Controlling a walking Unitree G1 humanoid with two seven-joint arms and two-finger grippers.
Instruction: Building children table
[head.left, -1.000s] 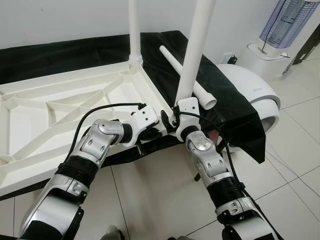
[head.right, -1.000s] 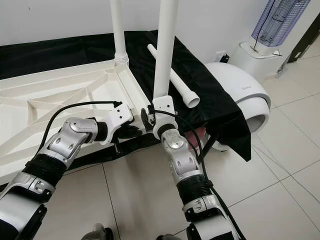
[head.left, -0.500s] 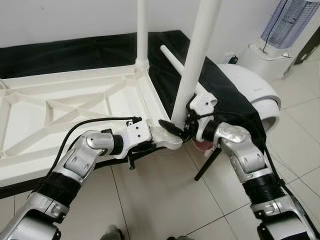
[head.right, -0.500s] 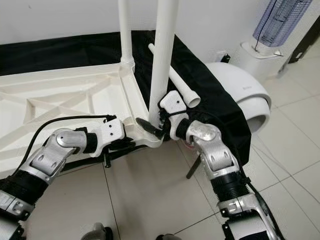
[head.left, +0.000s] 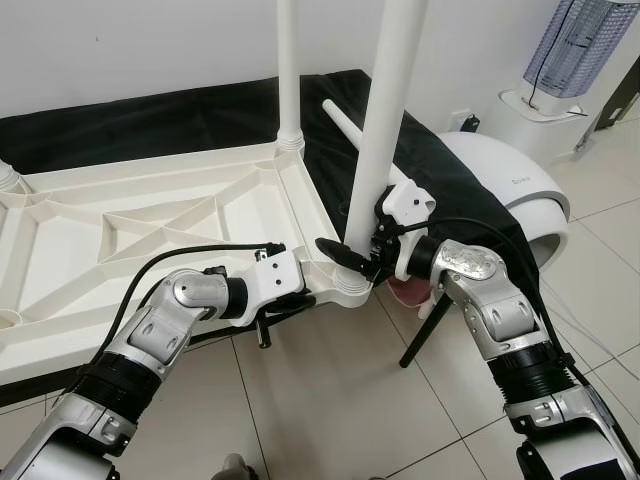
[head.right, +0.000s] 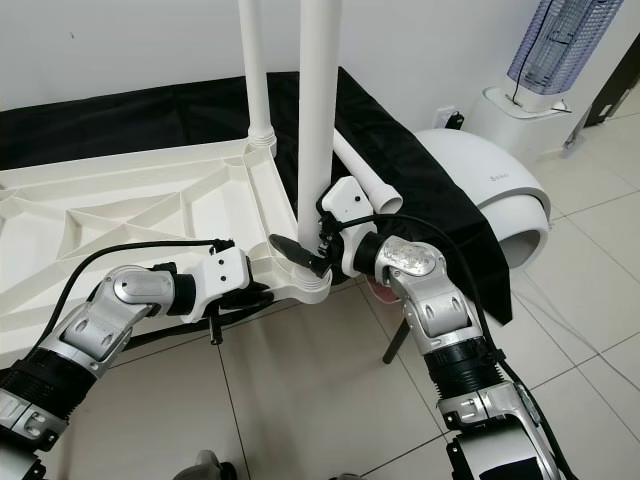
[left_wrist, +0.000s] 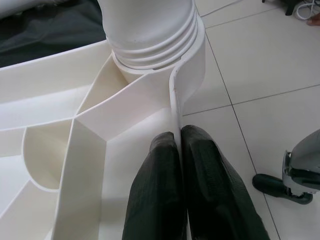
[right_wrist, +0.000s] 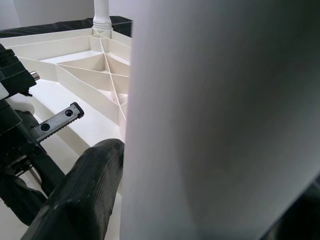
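A: So, what differs in the head views from a second ago?

B: Then the right gripper (head.left: 352, 262) held the near leg (head.left: 385, 120) from directly in front; now the right arm reaches in from the right, its fingers around the leg's shaft above the corner socket (head.left: 352, 285). The left gripper (head.left: 292, 300) has stayed at the tabletop's rim (head.left: 300, 205), just beside that corner.

A: And the tabletop?

B: The white tabletop (head.right: 120, 215) lies upside down on a table over a black cloth (head.right: 420, 200), ribs up, with a far leg (head.right: 252, 70) upright in the back corner. A loose leg (head.right: 365, 180) lies on the cloth behind the right arm; a white rounded appliance (head.right: 490, 185) sits well to the right.

A: Left wrist view?

B: Its fingers (left_wrist: 160, 200) are pressed together on the thin rim wall (left_wrist: 175, 105), the ribbed leg foot (left_wrist: 150, 42) screwed in just ahead.

A: Right wrist?

B: One black finger (right_wrist: 85, 185) touches the leg (right_wrist: 220, 115), which blocks everything beyond; ribs (right_wrist: 95, 65) show alongside.
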